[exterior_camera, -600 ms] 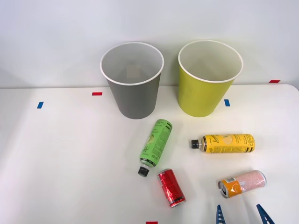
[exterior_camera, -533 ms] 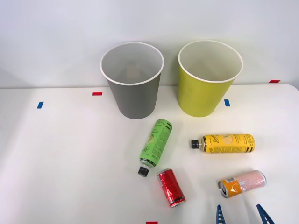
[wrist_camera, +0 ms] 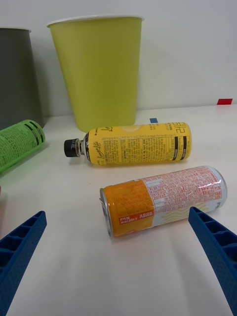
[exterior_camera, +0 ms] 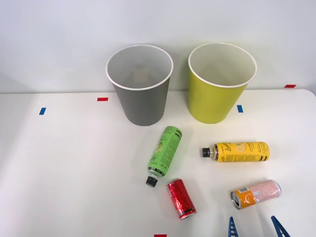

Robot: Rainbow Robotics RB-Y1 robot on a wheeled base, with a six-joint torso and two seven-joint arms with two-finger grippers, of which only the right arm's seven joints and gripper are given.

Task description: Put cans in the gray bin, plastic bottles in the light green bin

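Nearest the robot, at about five o'clock on the white table (exterior_camera: 74, 163), the right arm's gripper (exterior_camera: 255, 228) shows its two blue ribbed fingers (wrist_camera: 19, 244) spread wide apart, holding nothing. Just beyond the fingertips lies the orange and speckled-pink drink can (exterior_camera: 256, 193), on its side with its silver end toward nine o'clock; in the right wrist view it sits ahead of the open fingers, right of the middle, not touched by either. At about six o'clock lies the shiny red drink can (exterior_camera: 180, 198), also on its side.

Farther out, the slim plastic bottle with the bright green label (exterior_camera: 165, 154) lies tilted, its black cap pointing at seven o'clock and close to the red can's far end. To its three o'clock, well apart, the yellow plastic bottle (exterior_camera: 236, 152) lies crosswise with its black cap toward nine o'clock.

Farthest, near the wall, stand the tall tapered gray bin with a white rim (exterior_camera: 140, 106) at about eleven o'clock and the yellow-green bin of the same shape (exterior_camera: 215, 101) at about one o'clock, both upright.

Nothing appears sorted yet: all four containers remain on the table. The speckled can looks like the first pick, bound for the gray bin.
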